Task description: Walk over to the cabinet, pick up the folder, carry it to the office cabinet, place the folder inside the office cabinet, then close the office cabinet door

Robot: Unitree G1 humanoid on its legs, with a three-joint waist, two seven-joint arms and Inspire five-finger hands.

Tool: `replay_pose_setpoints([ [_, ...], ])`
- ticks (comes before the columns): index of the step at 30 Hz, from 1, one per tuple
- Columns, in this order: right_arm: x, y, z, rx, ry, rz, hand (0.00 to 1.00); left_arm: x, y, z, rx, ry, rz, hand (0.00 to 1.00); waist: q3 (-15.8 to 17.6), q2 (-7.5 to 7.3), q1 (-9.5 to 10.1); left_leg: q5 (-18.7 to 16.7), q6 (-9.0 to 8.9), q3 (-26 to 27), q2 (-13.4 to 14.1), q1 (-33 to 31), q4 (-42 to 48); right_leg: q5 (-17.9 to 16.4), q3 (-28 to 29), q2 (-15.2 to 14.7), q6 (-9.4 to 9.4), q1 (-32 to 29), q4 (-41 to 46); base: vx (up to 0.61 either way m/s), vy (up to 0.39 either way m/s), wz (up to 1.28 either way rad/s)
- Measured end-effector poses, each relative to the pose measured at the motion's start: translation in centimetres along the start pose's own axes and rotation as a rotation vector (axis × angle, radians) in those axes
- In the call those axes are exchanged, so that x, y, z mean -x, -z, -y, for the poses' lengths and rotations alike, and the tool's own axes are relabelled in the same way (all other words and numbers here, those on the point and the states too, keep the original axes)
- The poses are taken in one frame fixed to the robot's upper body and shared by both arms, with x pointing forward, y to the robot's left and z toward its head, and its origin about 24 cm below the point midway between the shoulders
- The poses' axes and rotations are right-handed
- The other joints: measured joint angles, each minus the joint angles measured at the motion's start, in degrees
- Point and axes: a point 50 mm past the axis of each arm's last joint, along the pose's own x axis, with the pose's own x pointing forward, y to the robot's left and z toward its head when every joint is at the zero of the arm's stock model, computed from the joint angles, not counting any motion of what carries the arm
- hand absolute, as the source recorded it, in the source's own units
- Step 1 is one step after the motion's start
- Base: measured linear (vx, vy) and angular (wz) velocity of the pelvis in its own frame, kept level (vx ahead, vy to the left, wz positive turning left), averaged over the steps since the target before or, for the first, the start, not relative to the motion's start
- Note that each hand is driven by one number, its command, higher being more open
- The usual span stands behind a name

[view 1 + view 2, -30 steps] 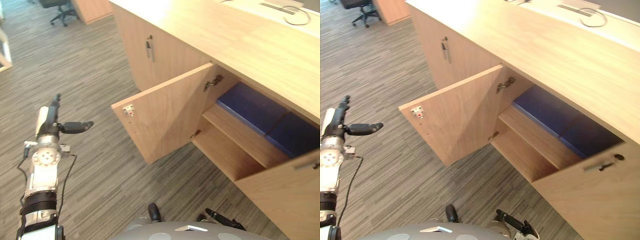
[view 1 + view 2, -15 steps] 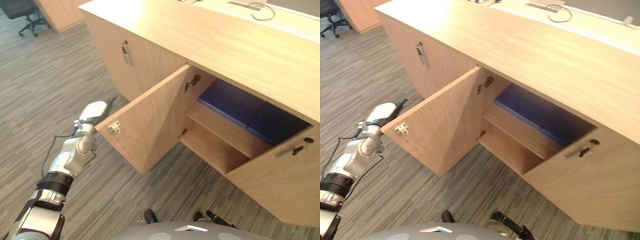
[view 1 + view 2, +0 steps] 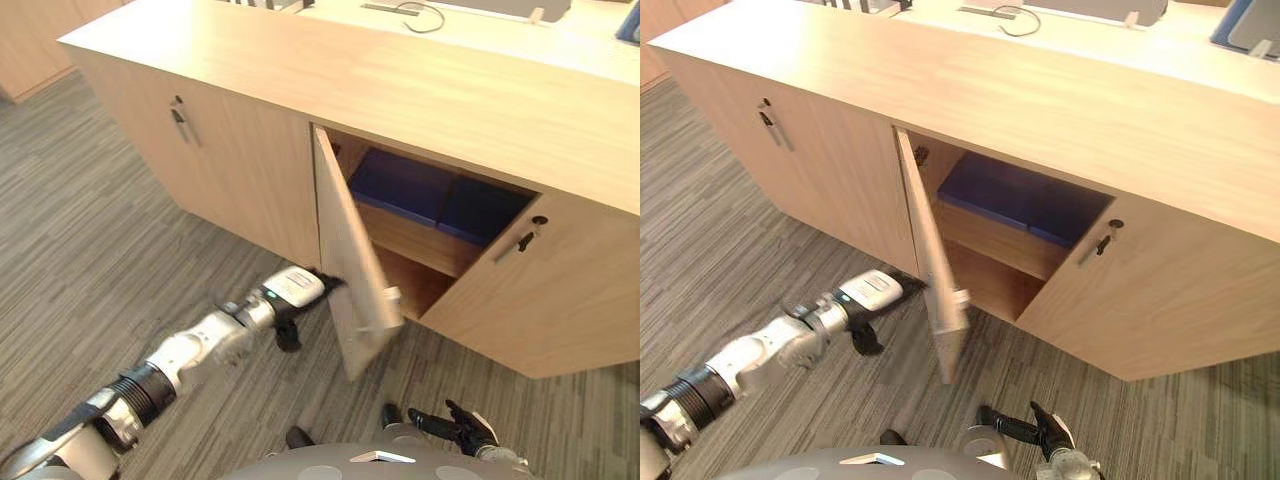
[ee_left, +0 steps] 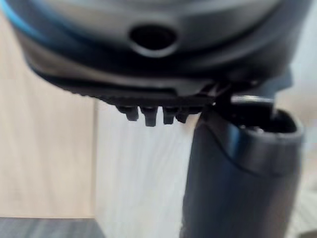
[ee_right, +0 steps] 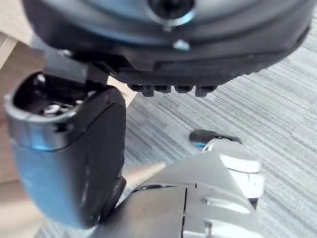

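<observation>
The office cabinet (image 3: 300, 90) is a long, low, light wood unit. Its middle door (image 3: 352, 265) stands about half shut, edge-on to me. Inside, on the upper shelf, lies the blue folder (image 3: 400, 185), flat and apart from both hands. My left hand (image 3: 297, 287) reaches out low and rests against the door's outer face, open, fingers straight on the wood, thumb (image 4: 237, 173) hanging free. The left wrist view shows that pale door panel (image 4: 138, 173) close past the fingers. My right hand (image 3: 458, 425) hangs low in front of me, open and holding nothing.
A shut door with a metal handle (image 3: 180, 122) is left of the opening, and another shut door with a handle (image 3: 525, 240) is right of it. A cable (image 3: 420, 12) lies on the desk behind the cabinet top. Grey striped carpet (image 3: 90, 260) covers the floor.
The camera has turned toward the cabinet. My left hand has swung from the open floor to the door's outer face, and the door has gone from wide open to about half shut.
</observation>
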Motion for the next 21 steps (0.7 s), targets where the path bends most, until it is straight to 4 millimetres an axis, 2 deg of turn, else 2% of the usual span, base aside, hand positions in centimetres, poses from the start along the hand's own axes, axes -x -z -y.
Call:
replay_pose_setpoints([
  [1, 0.0, -0.4, 0.5, 0.064, -0.011, 0.016, 1.00, -0.8, -2.4, 1.1, 0.034, 0.032, 0.098, 1.00, 0.03, 0.04, -0.74, -0.20, -0.29, 0.30, 0.00, 0.15, 0.04, 0.00, 0.00, 0.01, -0.02, 0.00, -0.01, 0.05, -0.024, -0.14],
  [2, 0.1, -0.6, 0.8, 0.111, -0.019, 0.024, 1.00, -1.3, -3.7, 1.6, 0.053, 0.048, 0.147, 1.00, 0.08, 0.09, -1.09, -0.37, -0.48, 0.41, 0.01, 0.20, 0.13, 0.00, 0.00, 0.02, -0.02, 0.01, -0.01, 0.07, -0.038, -0.11],
  [3, 0.4, -0.5, 1.7, 0.228, -0.032, 0.017, 1.00, -2.0, -5.8, 2.2, 0.071, 0.077, 0.231, 1.00, 0.56, 0.01, -1.34, -1.00, -0.30, 0.48, 0.36, 0.09, 1.43, 0.00, 0.00, 0.00, -0.03, 0.29, 0.01, 0.06, -0.038, -0.06],
  [4, 0.7, -0.1, 2.2, 0.317, -0.050, -0.008, 1.00, -2.3, -6.8, 2.3, 0.078, 0.088, 0.272, 1.00, 0.81, 0.05, -1.37, -1.55, -0.43, 0.50, 0.61, 0.09, 2.21, -0.01, -0.02, 0.01, -0.05, 0.54, 0.04, 0.07, -0.055, 0.00],
  [5, 1.4, 2.0, 2.2, 0.499, -0.132, -0.104, 1.00, -2.7, -8.1, 2.5, 0.090, 0.101, 0.326, 1.00, 1.06, 0.24, -1.23, -2.36, -0.73, 0.37, 1.17, 0.08, 3.54, -0.07, -0.22, 0.15, -0.15, 1.14, 0.13, 0.09, -0.080, 0.02],
  [6, 2.6, 5.0, 1.6, 0.598, -0.224, -0.222, 1.00, -2.8, -8.9, 2.6, 0.110, 0.095, 0.351, 1.00, 1.07, 0.54, -0.84, -2.89, -0.93, 0.28, 1.67, 0.16, 4.16, -0.18, -0.30, 0.51, -0.33, 1.46, 0.20, 0.10, -0.085, 0.02],
  [7, 3.1, 6.5, 0.9, 0.623, -0.272, -0.281, 1.00, -2.9, -9.0, 2.6, 0.126, 0.092, 0.349, 1.00, 1.10, 0.65, -0.78, -3.02, -1.04, 0.27, 1.98, 0.17, 4.47, -0.20, -0.36, 0.70, -0.36, 1.55, 0.28, 0.10, -0.093, -0.05],
  [9, 5.3, 11.4, -2.3, 0.669, -0.484, -0.469, 1.00, -3.3, -8.3, 2.4, 0.174, 0.077, 0.307, 1.00, 1.41, 1.08, -0.91, -3.18, -1.29, 0.24, 2.57, 0.54, 4.72, -0.56, -0.31, 1.21, -0.93, 2.02, 0.55, 0.06, -0.077, -0.08],
  [10, 5.9, 12.2, -3.3, 0.671, -0.532, -0.497, 1.00, -3.3, -8.0, 2.3, 0.179, 0.075, 0.290, 1.00, 1.49, 1.25, -1.02, -3.19, -1.30, 0.26, 2.67, 0.69, 4.72, -0.57, -0.26, 1.34, -0.94, 2.05, 0.62, 0.02, -0.066, -0.15],
  [12, 7.4, 14.0, -7.0, 0.665, -0.672, -0.528, 1.00, -3.3, -6.7, 2.1, 0.196, 0.061, 0.225, 1.00, 1.42, 1.54, -1.68, -3.21, -1.33, 0.25, 2.94, 1.16, 4.72, -0.88, -0.12, 1.61, -1.37, 2.02, 1.23, -0.01, -0.055, -0.13],
  [16, 6.9, 13.1, -9.9, 0.639, -0.710, -0.464, 1.00, -2.8, -5.5, 2.0, 0.301, 0.010, 0.150, 1.00, 1.04, 1.71, -2.21, -3.09, -1.14, 0.29, 2.57, 1.23, 4.72, -1.21, -0.04, 1.30, -1.42, 1.48, 1.47, -0.07, -0.024, -0.03],
  [18, 6.3, 12.3, -10.0, 0.645, -0.689, -0.435, 1.00, -2.5, -5.0, 2.6, 0.372, -0.002, 0.106, 1.00, 0.38, 1.58, -2.04, -2.97, -0.97, 0.27, 2.22, 1.21, 4.60, -2.04, -0.06, 0.89, -1.16, 1.16, 2.11, -0.06, -0.013, 0.02],
  [21, 5.1, 10.8, -9.5, 0.650, -0.617, -0.396, 1.00, -1.8, -3.0, 5.5, 0.603, 0.001, -0.068, 1.00, -1.30, 0.95, -0.91, -3.69, -1.02, 0.27, 2.65, 0.71, 6.48, -2.81, -0.08, 0.70, -0.62, 1.16, 2.24, -0.04, -0.029, 0.02],
])
